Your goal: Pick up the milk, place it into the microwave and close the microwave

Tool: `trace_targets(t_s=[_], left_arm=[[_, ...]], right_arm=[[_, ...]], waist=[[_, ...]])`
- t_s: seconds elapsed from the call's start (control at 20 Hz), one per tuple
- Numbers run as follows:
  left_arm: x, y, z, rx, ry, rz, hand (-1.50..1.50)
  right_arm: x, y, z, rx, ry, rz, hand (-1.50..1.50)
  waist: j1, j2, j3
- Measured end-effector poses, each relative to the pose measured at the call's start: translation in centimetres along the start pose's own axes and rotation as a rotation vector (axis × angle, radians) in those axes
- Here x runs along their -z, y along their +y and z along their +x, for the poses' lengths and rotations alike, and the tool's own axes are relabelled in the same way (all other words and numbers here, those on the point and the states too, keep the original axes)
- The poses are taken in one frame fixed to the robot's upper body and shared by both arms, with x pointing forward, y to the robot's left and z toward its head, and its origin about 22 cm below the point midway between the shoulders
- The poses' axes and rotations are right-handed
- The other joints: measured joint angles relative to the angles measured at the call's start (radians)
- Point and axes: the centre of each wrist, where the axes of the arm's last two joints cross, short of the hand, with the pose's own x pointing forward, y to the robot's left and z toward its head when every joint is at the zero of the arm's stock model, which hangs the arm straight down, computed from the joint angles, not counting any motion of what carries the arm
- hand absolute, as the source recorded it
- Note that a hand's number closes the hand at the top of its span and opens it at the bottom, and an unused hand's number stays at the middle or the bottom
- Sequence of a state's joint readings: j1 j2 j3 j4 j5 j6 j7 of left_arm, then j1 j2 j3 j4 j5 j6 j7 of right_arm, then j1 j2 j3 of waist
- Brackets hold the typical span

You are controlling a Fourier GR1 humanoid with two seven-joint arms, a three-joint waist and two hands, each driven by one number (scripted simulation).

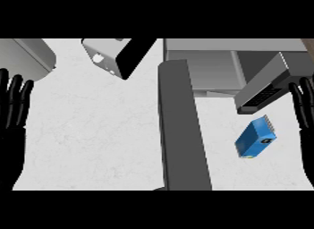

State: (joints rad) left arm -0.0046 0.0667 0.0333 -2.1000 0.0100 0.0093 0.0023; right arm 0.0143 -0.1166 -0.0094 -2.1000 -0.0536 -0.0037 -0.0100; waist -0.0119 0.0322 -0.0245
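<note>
A blue milk carton (256,138) lies on the white counter (93,134) at the right, just in front of the microwave (212,67). The microwave's grey door (182,129) stands swung open toward me, left of the carton. The cavity (205,71) shows grey and bare, and the control panel side (268,87) juts out above the carton. My right hand (311,107) rests open at the right edge, fingers up, a little right of the carton. At the left edge my left hand (7,112) is open too, fingers up, far from the carton.
A grey and black appliance (116,56) stands tilted at the back centre-left. A grey rounded object (27,56) sits at the back left corner. White counter spreads between my left hand and the open door.
</note>
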Motion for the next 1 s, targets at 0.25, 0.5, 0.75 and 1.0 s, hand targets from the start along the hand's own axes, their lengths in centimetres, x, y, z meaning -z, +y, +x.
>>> trace_targets(t_s=[0.25,0.5,0.75,1.0], left_arm=[[-0.2,-0.3,-1.8,-0.006,0.033,-0.018,-1.5],[-1.5,-1.2,-3.0,-0.148,0.129,0.033,-1.5],[-4.0,-1.6,-3.8,-0.218,0.171,0.064,-1.5],[-6.4,-1.7,-4.1,-0.236,0.174,0.065,-1.5]], right_arm=[[1.3,-2.1,1.3,-0.06,0.122,-0.033,-1.5],[1.9,-3.9,1.5,-0.035,0.33,-0.044,-1.5],[1.7,-5.3,2.2,-0.018,0.425,-0.051,-1.5],[0.2,-5.1,1.9,-0.021,0.478,-0.066,-1.5]], waist=[[0.006,-0.023,0.017],[0.008,-0.03,0.021],[0.011,-0.033,0.023],[0.013,-0.033,0.024]])
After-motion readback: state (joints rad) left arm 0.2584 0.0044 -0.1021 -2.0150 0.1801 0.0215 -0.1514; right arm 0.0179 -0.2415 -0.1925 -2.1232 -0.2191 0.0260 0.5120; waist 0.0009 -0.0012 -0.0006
